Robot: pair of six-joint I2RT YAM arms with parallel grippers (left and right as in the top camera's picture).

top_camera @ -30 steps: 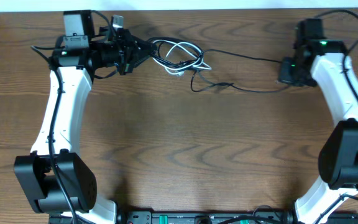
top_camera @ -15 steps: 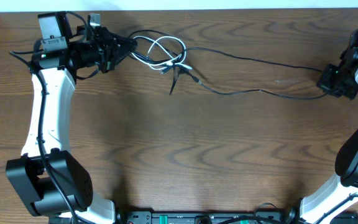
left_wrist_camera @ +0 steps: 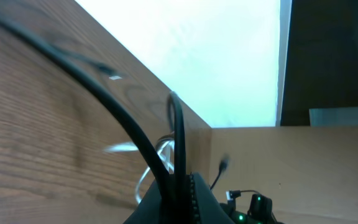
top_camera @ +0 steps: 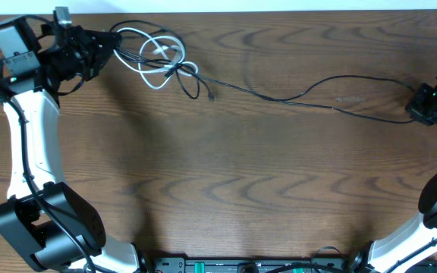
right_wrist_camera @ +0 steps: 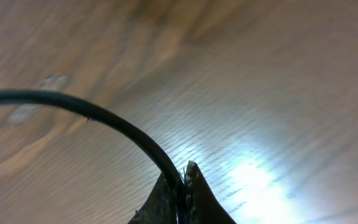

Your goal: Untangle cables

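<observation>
Hard to read at the edges here: the right gripper (top_camera: 425, 106) sits at the right border of the overhead view with its arm cut off, and from above its fingers are just a dark block. The left gripper (top_camera: 103, 48), at the far left corner, is a black cluster too, its tips lost among the strands. The left wrist view is blurred, and the white cable (left_wrist_camera: 127, 148) is only a pale smear against the table (left_wrist_camera: 36, 137). Close up, though, the black strands (left_wrist_camera: 138, 140), smooth, round and thin, run straight down into pinched dark fingers (left_wrist_camera: 194, 199), so that gripper is clamped on them. On the right wrist, a glossy long black cable (right_wrist_camera: 104, 115) curves in an arc into fingers (right_wrist_camera: 199, 200) closed tight around it, over pale glaring wood grain. From above, the white cable (top_camera: 152, 47) makes loose loops just right of the left gripper, knotted with black in a tangle (top_camera: 179, 70) at the far left of the dark brown table (top_camera: 226, 182). A short tail with a plug end (top_camera: 212, 97) hangs off it. The long black cable (top_camera: 302, 95) runs from the tangle across the far side in a shallow wave to the right gripper, well apart.
</observation>
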